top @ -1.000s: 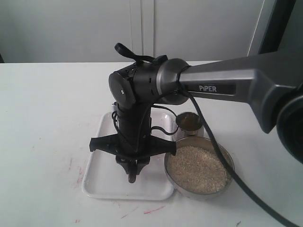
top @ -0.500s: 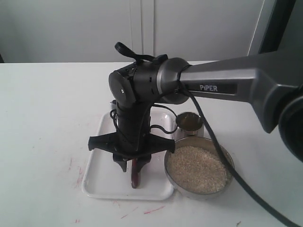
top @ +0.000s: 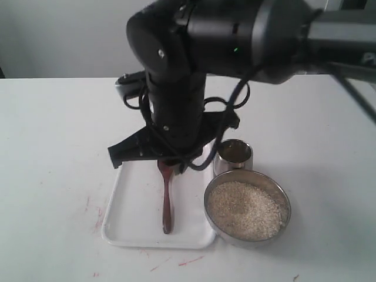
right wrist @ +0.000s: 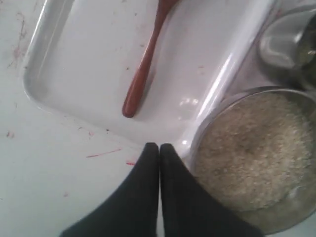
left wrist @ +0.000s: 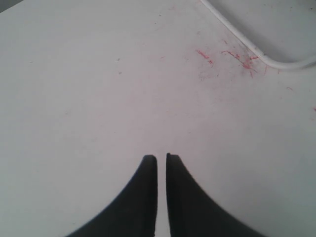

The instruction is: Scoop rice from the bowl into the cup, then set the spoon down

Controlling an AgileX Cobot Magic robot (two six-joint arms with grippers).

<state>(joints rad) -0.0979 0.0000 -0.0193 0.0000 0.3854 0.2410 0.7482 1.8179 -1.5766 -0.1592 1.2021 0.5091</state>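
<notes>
White tabletop (top: 53,147) with tray (top: 132,200) as landmark. Spoon (top: 167,202) flat inside tray, apparently set down as the task's last step. Bowl (top: 207,205) of rice (top: 245,210) and cup (top: 235,155) just beside tray's rim. Right gripper (right wrist: 159,146) pressed closed, empty, above tray's near rim. Left gripper (left wrist: 161,158) all but closed, empty, off tray. Half a second earlier: right gripper low over tray, astride spoon; since lifted clear.

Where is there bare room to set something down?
Bare: the table left of the tray and right of the bowl; the tray floor between its left rim and the spoon. Crowded: bowl and cup sit tight beside the tray's right rim.
</notes>
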